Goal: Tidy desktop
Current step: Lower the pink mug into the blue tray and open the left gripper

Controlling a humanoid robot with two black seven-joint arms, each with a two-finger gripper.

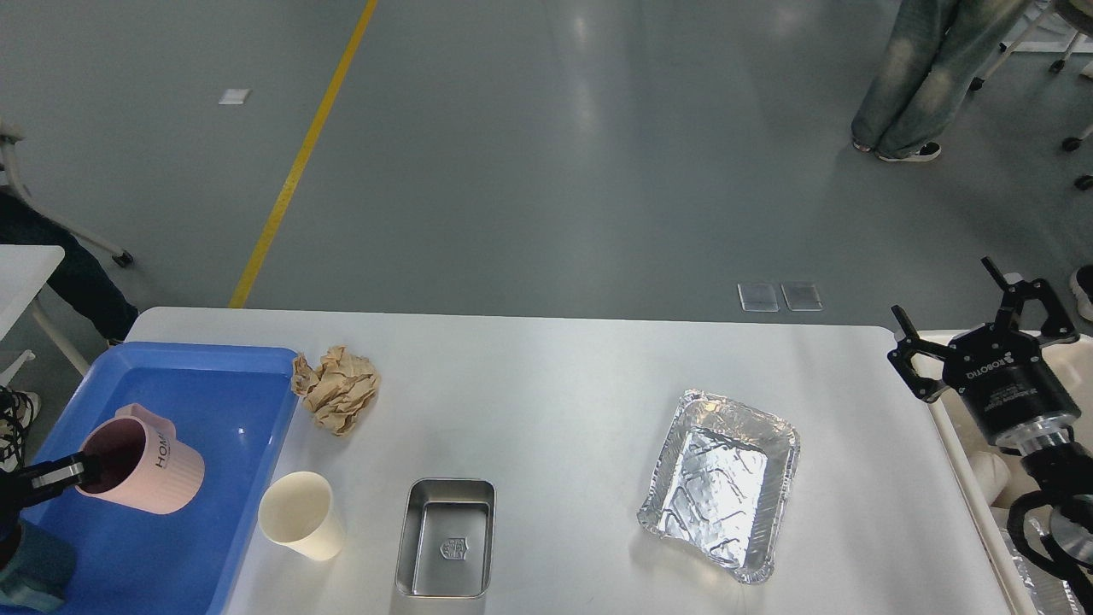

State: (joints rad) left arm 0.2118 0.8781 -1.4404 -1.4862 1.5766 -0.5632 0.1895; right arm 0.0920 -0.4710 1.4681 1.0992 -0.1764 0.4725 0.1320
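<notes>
- Head view, looking down on the desktop (555, 401) — white, wide, rounded corners, filling the lower half of the frame w/ grey floor beyond.
- Left gripper (81, 472) comes in low at the left edge and is clamped on the rim of a pink mug (145, 465); one finger sits inside the mouth, other side can't be made out well.
- Mug is tilted, mouth toward the left, handle up top, over the blue tray (230, 401). Can't tell if its base touches the tray floor.
- Blue tray sits at the left end of the desktop, overhanging the near-left corner.
- Crumpled brown paper (336, 390) lies just beside the tray's far right corner, on the desktop.
- Cream paper cup (301, 515) stands upright just beside the tray's right wall, mouth up.
- Small steel tin (446, 537) near the front edge, right of the cup, open side up.
- Foil tray (721, 483) right of centre, skewed, open side up.
- Right gripper (982, 312) hangs off the right end of the desktop, fingers spread wide — holding nothing, over a cream bin (956, 436) at the right edge.
</notes>
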